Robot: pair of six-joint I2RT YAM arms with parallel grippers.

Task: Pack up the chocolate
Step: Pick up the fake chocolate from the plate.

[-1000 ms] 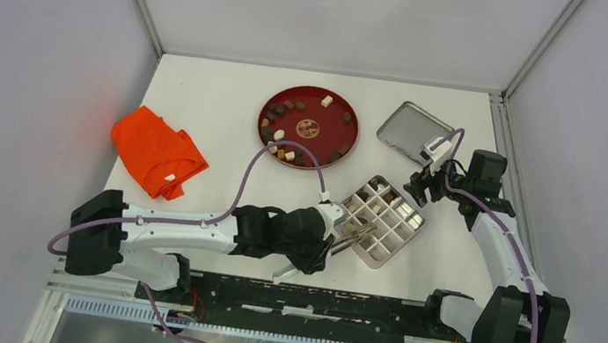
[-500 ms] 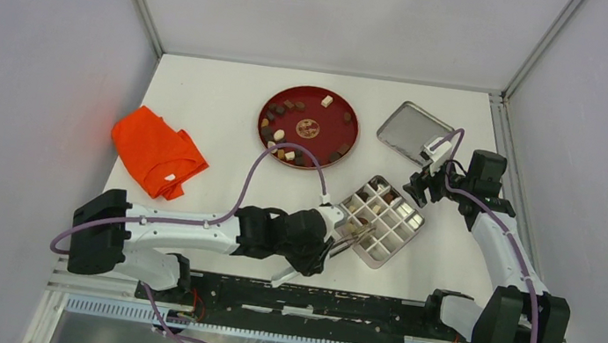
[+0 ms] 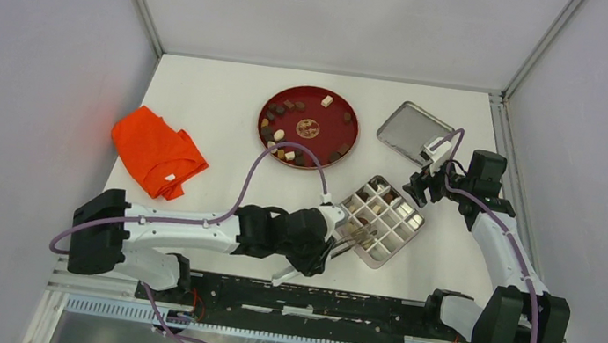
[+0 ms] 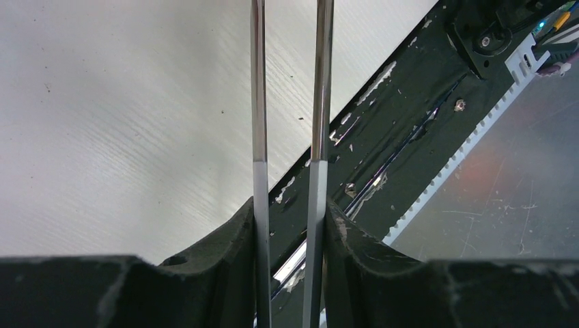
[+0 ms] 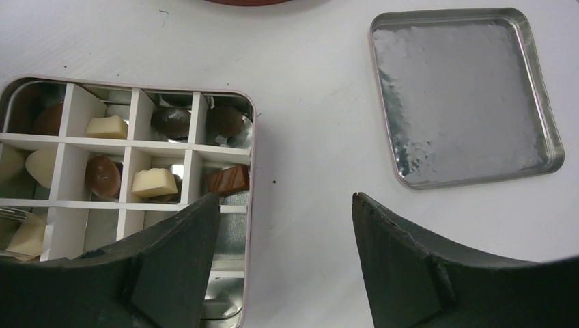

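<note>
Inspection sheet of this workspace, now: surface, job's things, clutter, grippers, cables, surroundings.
Surface: white table, no spills seen.
Job's things: chocolate loose on red plate; more pieces in divided tin, some cells empty; lid lying apart, bare.
Clutter: orange cloth, crumpled, far left.
Grippers: left gripper shut on tweezers; right gripper open, empty, over the tin's edge.
Cables: purple cables loop off both arms; the left one arcs past the plate's near rim.
Surroundings: grey walls; black rail at the near edge.
</note>
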